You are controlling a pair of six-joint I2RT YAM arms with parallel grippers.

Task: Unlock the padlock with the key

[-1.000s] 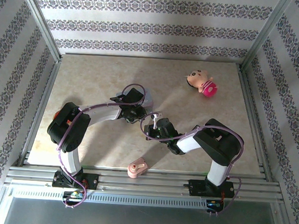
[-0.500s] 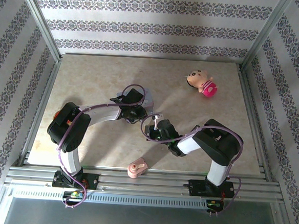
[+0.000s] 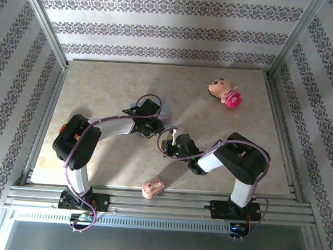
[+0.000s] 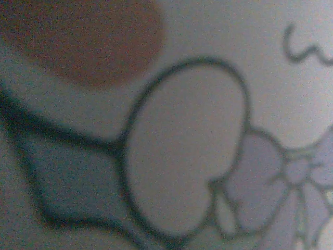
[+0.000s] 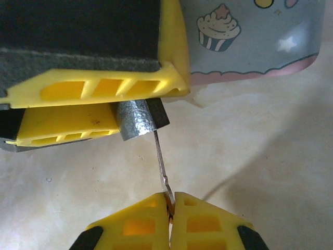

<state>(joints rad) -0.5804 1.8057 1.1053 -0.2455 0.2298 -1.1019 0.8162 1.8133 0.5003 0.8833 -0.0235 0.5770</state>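
- Holding padlock (image 5: 139,119) in left tool (image 5: 130,107), narrow grip, just beside tin (image 5: 244,41).
- Pinching key (image 5: 160,156) in right tool (image 5: 169,205), fingertips pressed together on head; blade tip touching padlock's end.

Overhead camera looks down; wrist cameras crowd the blue tin (image 5: 250,41).

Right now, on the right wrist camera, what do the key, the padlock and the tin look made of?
The key looks like thin bare metal: silvery, with a glinting edge. The padlock is likely metal too: dull grey brushed face, black side. The tin is a glossy printed sheet, probably painted metal, though plastic is possible: cupcake print, soft highlights.
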